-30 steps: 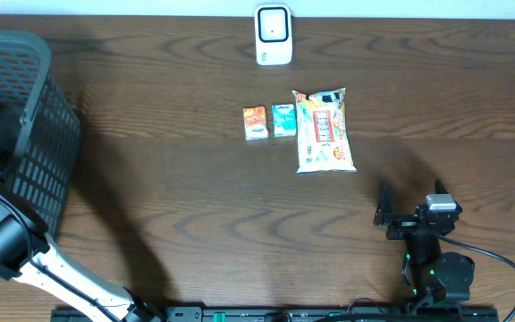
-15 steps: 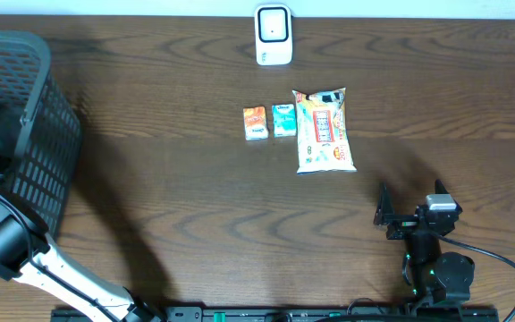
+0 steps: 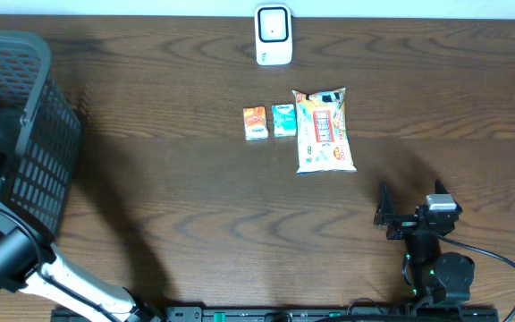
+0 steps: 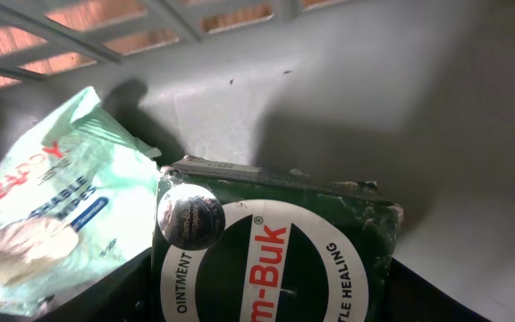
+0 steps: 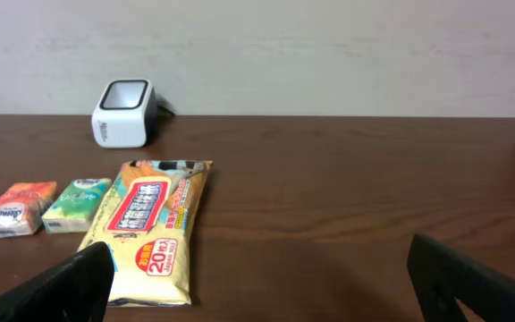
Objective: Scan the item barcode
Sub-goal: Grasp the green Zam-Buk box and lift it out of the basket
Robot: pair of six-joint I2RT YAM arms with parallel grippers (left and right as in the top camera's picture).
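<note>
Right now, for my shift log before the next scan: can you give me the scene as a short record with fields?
Scanner: far edge of table, centre
On table: orange box, teal box, wipes pack, side by side
Basket: left; holds green box and soft pack
Left gripper: in basket at green box, grip unclear
Right gripper: open, empty, near edge

Overhead top-down; wrists low; shared scanner (image 3: 274,36)
</note>
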